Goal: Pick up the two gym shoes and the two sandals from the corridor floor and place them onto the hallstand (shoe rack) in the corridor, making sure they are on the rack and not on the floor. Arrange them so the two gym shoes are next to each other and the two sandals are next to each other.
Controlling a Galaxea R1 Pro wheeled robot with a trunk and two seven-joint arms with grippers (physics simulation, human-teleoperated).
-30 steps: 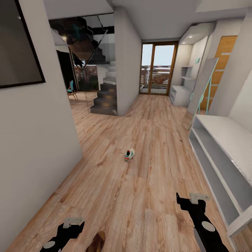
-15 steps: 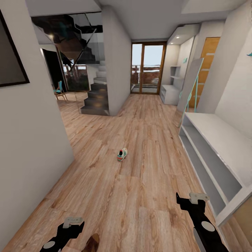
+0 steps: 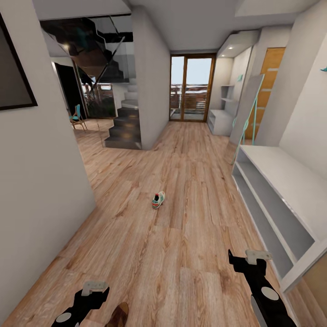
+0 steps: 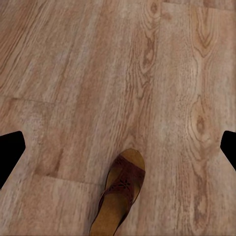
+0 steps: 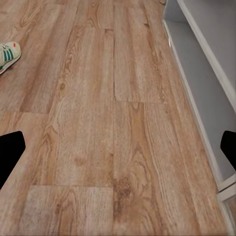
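Observation:
One gym shoe, white with green stripes, lies alone on the corridor floor ahead of me; the right wrist view catches it too, gym shoe. A brown sandal lies on the planks just beside my left gripper, and the left wrist view shows this sandal below the open left gripper. My right gripper hangs open over bare floor beside the hallstand, whose shelves look empty. In the right wrist view the right gripper holds nothing.
A grey wall closes the left side. A teal-framed mirror leans past the hallstand. A dark staircase and a glass door stand at the far end.
The head view swung to the right between one second and half a second ago, then held still. The shoe, the sandal and both arms keep their places.

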